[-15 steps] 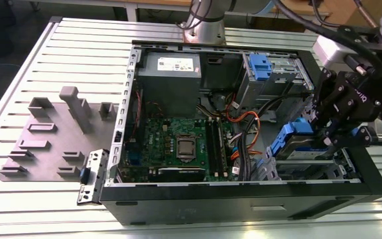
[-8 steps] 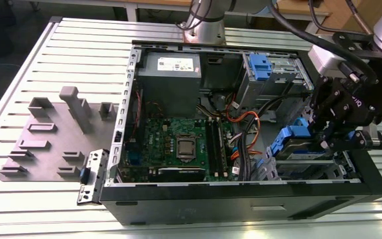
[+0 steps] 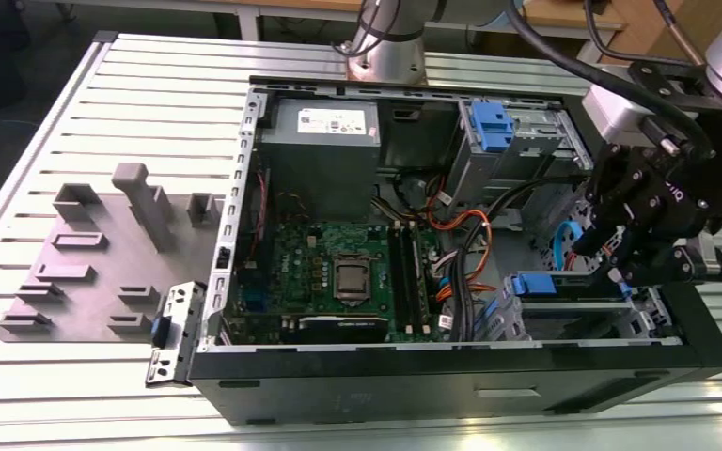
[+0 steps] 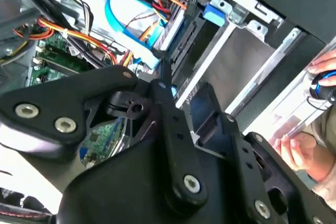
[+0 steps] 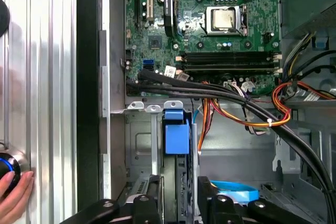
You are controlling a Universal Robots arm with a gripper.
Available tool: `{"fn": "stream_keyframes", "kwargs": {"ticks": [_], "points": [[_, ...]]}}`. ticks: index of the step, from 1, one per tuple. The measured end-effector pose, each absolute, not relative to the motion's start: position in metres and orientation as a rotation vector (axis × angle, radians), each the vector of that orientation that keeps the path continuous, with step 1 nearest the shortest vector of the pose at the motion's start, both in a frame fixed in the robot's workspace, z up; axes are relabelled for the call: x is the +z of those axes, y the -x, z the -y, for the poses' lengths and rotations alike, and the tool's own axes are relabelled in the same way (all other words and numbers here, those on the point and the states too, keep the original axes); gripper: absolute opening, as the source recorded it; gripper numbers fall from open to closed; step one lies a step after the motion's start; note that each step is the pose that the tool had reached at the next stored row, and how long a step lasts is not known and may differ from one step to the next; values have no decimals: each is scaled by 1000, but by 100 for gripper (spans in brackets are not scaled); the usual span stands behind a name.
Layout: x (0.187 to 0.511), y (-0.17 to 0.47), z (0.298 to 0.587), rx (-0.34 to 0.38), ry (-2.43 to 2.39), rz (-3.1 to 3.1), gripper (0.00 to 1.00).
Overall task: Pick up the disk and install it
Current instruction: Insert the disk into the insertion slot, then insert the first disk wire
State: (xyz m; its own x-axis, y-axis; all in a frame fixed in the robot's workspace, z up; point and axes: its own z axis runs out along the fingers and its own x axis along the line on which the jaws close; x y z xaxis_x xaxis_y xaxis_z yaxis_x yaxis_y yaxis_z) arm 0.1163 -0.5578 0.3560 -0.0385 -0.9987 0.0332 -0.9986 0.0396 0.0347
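Observation:
The disk (image 3: 537,284) stands on edge in the drive cage at the near-right corner of the open computer case (image 3: 462,381). Its blue carrier tab (image 5: 176,132) points toward the motherboard. My gripper (image 3: 622,274) reaches down over the cage at the end of the disk away from the tab. In the first wrist view my gripper (image 5: 178,203) has one black finger (image 5: 152,203) on each side of the disk's edge, open around it. The second wrist view shows my gripper (image 4: 186,98) and its black linkages from close by; the disk's lower part is hidden in the cage.
Orange, yellow and black cables (image 5: 247,111) cross just beside the cage, next to the motherboard (image 3: 336,272). A second blue carrier (image 3: 492,127) sits in the upper bay beside a grey box (image 3: 323,141). A grey fixture plate (image 3: 98,254) lies at the exterior view's left. A hand (image 5: 13,192) rests on the table.

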Motion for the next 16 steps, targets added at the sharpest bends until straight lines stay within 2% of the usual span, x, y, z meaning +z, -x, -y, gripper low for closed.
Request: {"fn": "stream_keyframes", "kwargs": {"ticks": [16], "points": [[348,-114,558,9,-2169,2231,42]]}}
